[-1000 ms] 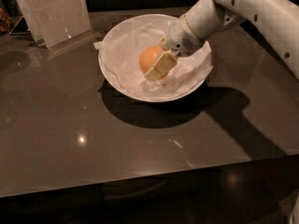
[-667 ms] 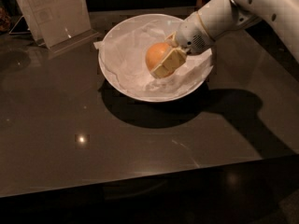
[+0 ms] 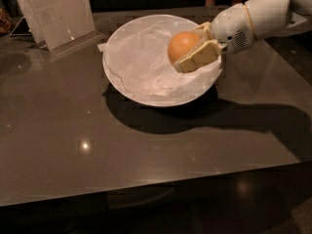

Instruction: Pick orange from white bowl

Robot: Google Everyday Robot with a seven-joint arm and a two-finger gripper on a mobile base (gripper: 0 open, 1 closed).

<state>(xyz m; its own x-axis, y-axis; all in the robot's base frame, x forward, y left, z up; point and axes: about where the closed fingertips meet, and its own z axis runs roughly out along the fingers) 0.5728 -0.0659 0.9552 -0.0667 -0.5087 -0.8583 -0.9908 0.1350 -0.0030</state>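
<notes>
The orange is a small round orange fruit held between my gripper's pale fingers. My gripper is shut on it and holds it lifted above the right part of the white bowl. The bowl is wide, glossy and lined with crumpled white paper; it sits on the dark table toward the back centre. My white arm reaches in from the upper right.
A clear acrylic sign holder with a paper sheet stands at the back left of the dark glossy table. The table's front edge runs across the lower part of the view. A person's legs show at the far back.
My gripper has risen and moved right with the orange in it, lifting the fruit from the bowl's paper lining to above the bowl's right part.
</notes>
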